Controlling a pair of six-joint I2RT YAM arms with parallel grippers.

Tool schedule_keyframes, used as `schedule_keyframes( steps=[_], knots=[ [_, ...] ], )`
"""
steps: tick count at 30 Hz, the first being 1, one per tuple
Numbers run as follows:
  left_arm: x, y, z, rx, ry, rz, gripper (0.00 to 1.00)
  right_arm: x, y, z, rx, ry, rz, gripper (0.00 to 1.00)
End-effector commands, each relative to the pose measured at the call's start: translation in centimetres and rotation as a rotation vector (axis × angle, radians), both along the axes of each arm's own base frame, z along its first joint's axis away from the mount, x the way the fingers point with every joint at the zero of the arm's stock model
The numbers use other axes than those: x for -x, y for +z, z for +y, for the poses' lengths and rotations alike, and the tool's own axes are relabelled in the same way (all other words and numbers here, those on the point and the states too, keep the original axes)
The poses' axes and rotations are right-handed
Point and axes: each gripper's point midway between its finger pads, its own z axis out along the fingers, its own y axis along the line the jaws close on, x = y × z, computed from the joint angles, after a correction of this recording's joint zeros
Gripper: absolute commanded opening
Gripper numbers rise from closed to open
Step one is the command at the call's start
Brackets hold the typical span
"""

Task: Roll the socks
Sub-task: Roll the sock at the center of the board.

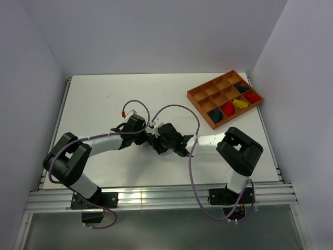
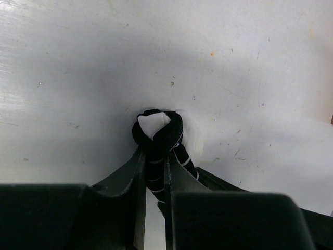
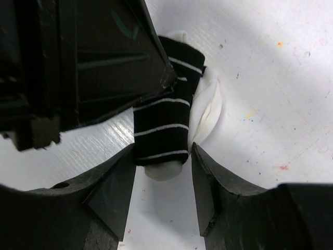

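Note:
A black-and-white striped sock [image 2: 156,138] lies bunched on the white table, its white toe poking out of the knot-like roll. My left gripper [image 2: 155,169] is shut on its striped middle. In the right wrist view the same sock [image 3: 162,117] shows as a striped tube with a white end. That end sits between the tips of my right gripper [image 3: 164,152], whose jaws stand open on either side of it. The left gripper's black body [image 3: 93,62] fills the upper left of that view. From above, both grippers [image 1: 155,139] meet mid-table and hide the sock.
An orange compartment tray [image 1: 196,96] stands at the back right. It holds rolled bundles: red [image 1: 228,108], dark [image 1: 216,115] and yellow [image 1: 240,103]. Purple cables loop over both arms. Grey walls close in the table on three sides.

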Motion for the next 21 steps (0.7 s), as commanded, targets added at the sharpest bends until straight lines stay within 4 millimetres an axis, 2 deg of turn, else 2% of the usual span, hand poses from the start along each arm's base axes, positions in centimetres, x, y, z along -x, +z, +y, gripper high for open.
schedule_keyframes(
  steps=[1, 4, 5, 7, 8, 10, 11, 12, 14, 16, 18, 19, 21],
  knots=[
    [1.3, -1.3, 0.4, -0.061, -0.033, 0.050, 0.06, -1.9, 3.1, 1.7, -0.085, -0.036, -0.053, 0.53],
    [1.3, -1.2, 0.4, -0.062, -0.038, 0.046, 0.06, -2.0, 2.4, 1.6, -0.098, -0.042, -0.011, 0.45],
    [1.3, -1.2, 0.4, -0.060, -0.040, 0.044, 0.07, -2.0, 2.2, 1.4, -0.111, -0.039, 0.008, 0.36],
    [1.2, -1.0, 0.2, -0.048, -0.045, 0.030, 0.08, -1.8, 1.7, 1.1, -0.128, -0.044, 0.058, 0.26],
    [1.2, -0.8, 0.1, -0.038, -0.048, 0.022, 0.08, -1.8, 1.5, 0.9, -0.151, -0.044, 0.102, 0.13],
    [1.1, -0.6, 0.0, -0.033, -0.050, 0.012, 0.11, -1.7, 1.2, 0.6, -0.167, -0.048, 0.156, 0.03],
    [1.1, -0.4, 0.0, -0.031, -0.049, 0.008, 0.13, -1.0, 1.0, 0.8, -0.201, -0.034, 0.223, 0.00],
    [1.0, -0.3, 0.0, -0.030, -0.051, 0.002, 0.17, -1.5, 1.1, 0.3, -0.225, -0.049, 0.256, 0.00],
    [0.8, 0.2, -0.1, -0.019, -0.047, -0.017, 0.22, -0.5, 0.8, 0.4, -0.287, -0.035, 0.394, 0.00],
    [0.9, 0.4, 0.0, -0.009, -0.045, -0.023, 0.28, -0.9, 1.0, 0.0, -0.353, -0.040, 0.470, 0.00],
    [1.0, 0.7, 0.0, 0.003, -0.044, -0.036, 0.34, 0.3, 0.8, 0.2, -0.417, -0.027, 0.616, 0.00],
    [1.1, 0.7, 0.1, 0.004, -0.043, -0.035, 0.36, -0.2, 1.0, 0.0, -0.458, -0.032, 0.643, 0.00],
    [0.8, 1.4, 0.0, 0.025, -0.037, -0.068, 0.43, 0.3, 0.4, -0.1, -0.512, -0.059, 0.769, 0.00]
  ],
)
